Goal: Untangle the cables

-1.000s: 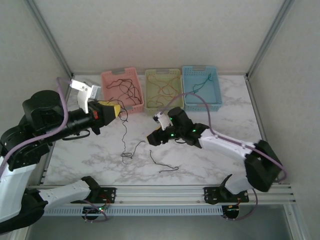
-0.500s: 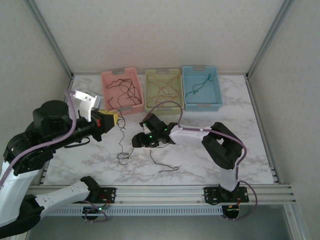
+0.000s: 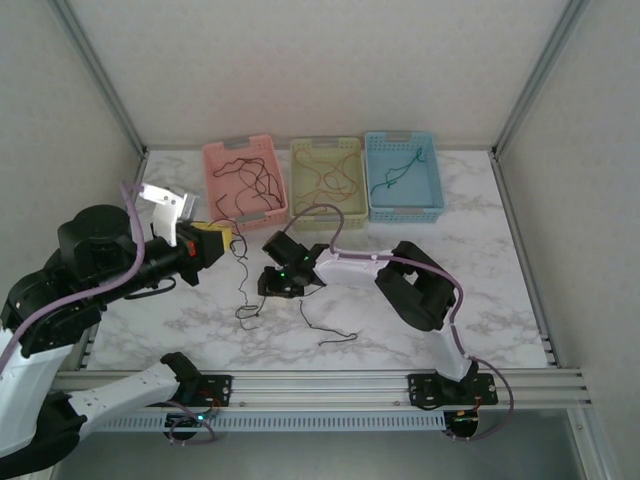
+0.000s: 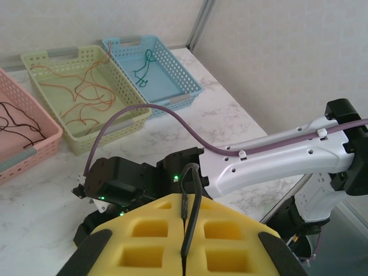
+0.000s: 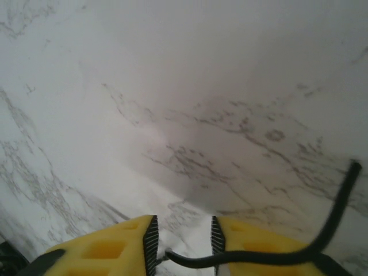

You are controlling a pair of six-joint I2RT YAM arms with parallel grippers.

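My left gripper (image 3: 222,240) is held above the table, shut on a thin black cable (image 3: 243,278) that hangs down to a small tangle (image 3: 250,311) on the marble. In the left wrist view that cable (image 4: 192,195) is pinched between the yellow pads of the left gripper (image 4: 184,202). My right gripper (image 3: 274,287) is low over the table, just right of the hanging cable. In the right wrist view its jaws (image 5: 183,231) stand a narrow gap apart, with a black cable (image 5: 241,259) crossing between the fingers. Another loose black cable (image 3: 326,327) lies on the table.
Three baskets stand at the back: a pink basket (image 3: 212,165) with black cables, a yellow-green basket (image 3: 299,152) with reddish-orange cables, and a blue basket (image 3: 437,190) with a teal cable. The right arm (image 3: 420,285) is folded across the table's middle.
My right gripper has swung left and down to the hanging cable, and its jaws have narrowed. My left gripper has stayed shut on the cable and shifted slightly.
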